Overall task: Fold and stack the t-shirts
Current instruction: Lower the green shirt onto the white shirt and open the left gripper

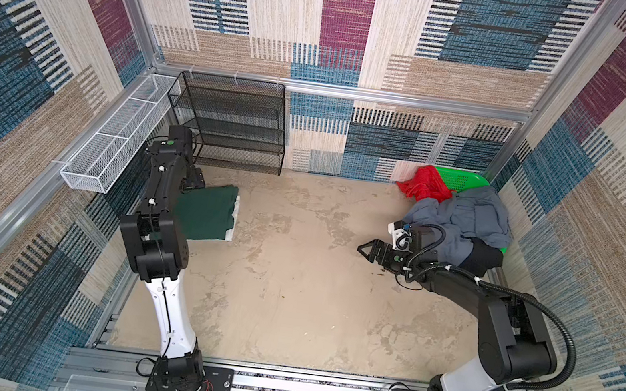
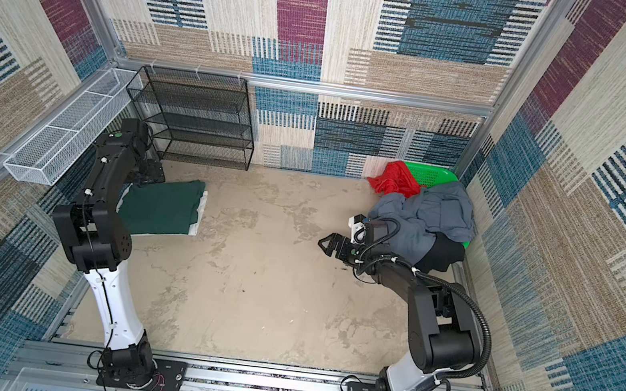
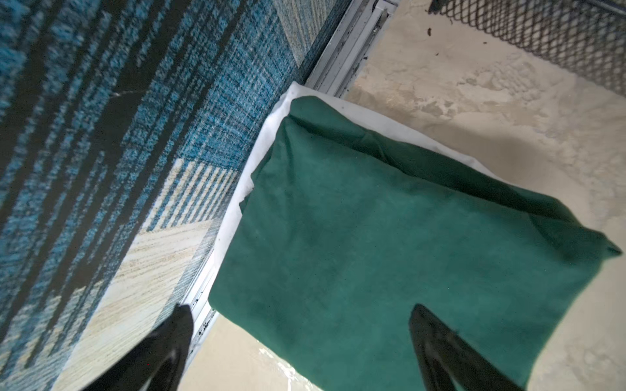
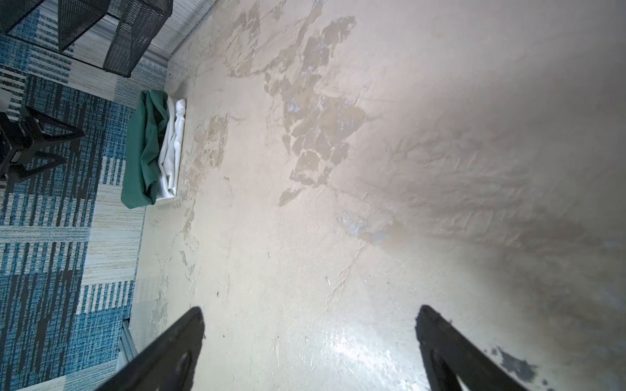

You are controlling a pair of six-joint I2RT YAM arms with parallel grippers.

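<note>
My left claw [image 3: 301,308] and right claw [image 4: 311,308] gape wide, both empty. A folded green shirt [image 1: 207,214] tops a white shirt [image 4: 171,149] at nine o'clock. The grey-blue shirt [image 1: 463,219], heaped at two o'clock, looks light and limp; I'd pinch an edge.

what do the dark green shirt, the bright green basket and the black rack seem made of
Dark green shirt: soft matte cloth, possibly cotton knit; it creases and sags. Bright green basket: likely smooth moulded plastic with punched holes. Black rack: seemingly matte painted metal mesh, see-through.
</note>
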